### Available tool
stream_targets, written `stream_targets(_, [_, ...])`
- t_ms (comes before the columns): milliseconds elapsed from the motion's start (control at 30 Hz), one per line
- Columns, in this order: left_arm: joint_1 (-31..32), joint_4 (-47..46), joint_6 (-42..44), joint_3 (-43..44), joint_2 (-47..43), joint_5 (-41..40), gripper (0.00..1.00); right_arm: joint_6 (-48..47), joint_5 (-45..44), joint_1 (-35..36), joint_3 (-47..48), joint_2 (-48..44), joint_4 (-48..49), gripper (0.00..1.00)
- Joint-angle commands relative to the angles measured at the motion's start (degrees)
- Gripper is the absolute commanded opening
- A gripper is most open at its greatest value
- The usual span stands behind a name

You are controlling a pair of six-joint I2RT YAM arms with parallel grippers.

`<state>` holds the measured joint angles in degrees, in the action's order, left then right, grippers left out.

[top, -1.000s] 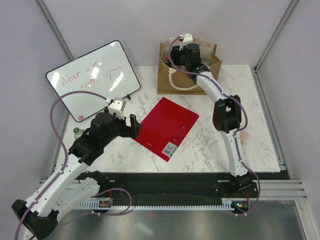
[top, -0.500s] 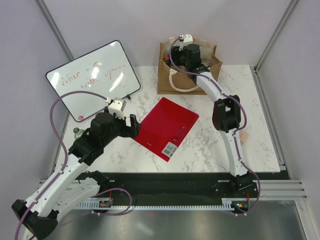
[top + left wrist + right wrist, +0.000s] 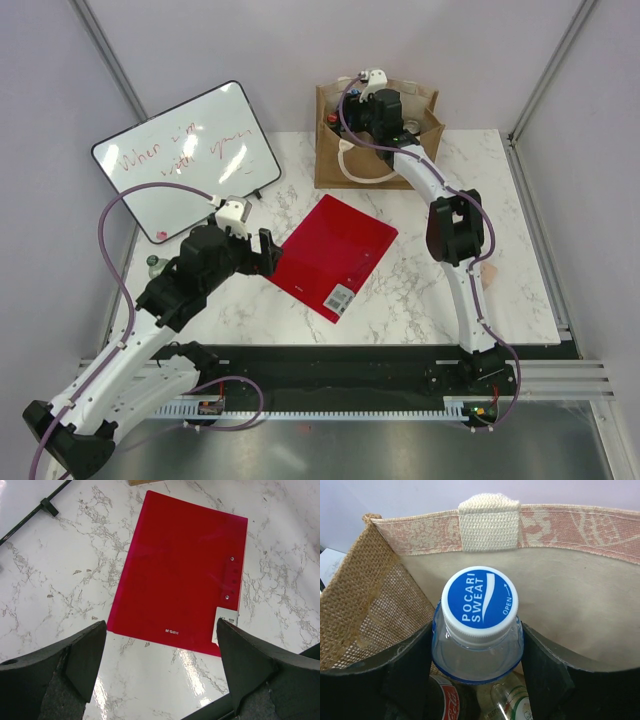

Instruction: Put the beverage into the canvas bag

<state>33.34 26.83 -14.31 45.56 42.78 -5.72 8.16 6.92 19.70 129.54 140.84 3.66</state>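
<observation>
The canvas bag (image 3: 332, 152) stands at the back of the table, tan woven with white handles. My right gripper (image 3: 380, 106) reaches into its open top. In the right wrist view the gripper (image 3: 477, 641) is part open around a clear Pocari Sweat bottle (image 3: 479, 605) with a blue and white cap. The bottle is upright inside the bag, near the bag's pale inner wall (image 3: 570, 580). My left gripper (image 3: 264, 250) is open and empty, well above the marble; the wrist view shows it (image 3: 160, 650) just short of a red folder.
Inside the bag under the Pocari Sweat bottle lie a Coca-Cola bottle (image 3: 442, 700) and a clear bottle with a green label (image 3: 512, 700). The red folder (image 3: 335, 255) lies mid-table. A whiteboard (image 3: 185, 155) leans at the back left.
My right gripper has shifted slightly to the right over the bag. The left arm has not moved.
</observation>
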Motion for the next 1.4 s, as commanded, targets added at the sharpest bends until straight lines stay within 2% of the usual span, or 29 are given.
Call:
stream_targets(0, [0.0,-2.3,1.9,-0.2,-0.9,-0.5,0.97,-0.3,-0.9,0.2,-0.3,-6.5,5.5,0.72])
stream_targets(500, [0.0,-2.4,1.9,-0.2,-0.9,-0.5,0.97,-1.8,-1.4,0.2,-3.3,-10.5,4.3,0.77])
stream_targets(967, [-0.1,-2.3,1.9,-0.3,-1.1,-0.6,0.97,-1.6,-2.0,0.1,-3.7,-13.3,2.1,0.77])
stream_targets(1200, [-0.1,-2.2,0.1,0.0,-1.6,-2.8,0.97,0.4,-3.6,0.2,-4.5,-20.1,-5.1,0.76])
stream_targets(1367, [-0.1,2.0,-6.3,4.7,1.3,-11.4,0.97,2.6,-4.0,0.7,-9.2,-30.4,-11.6,0.76])
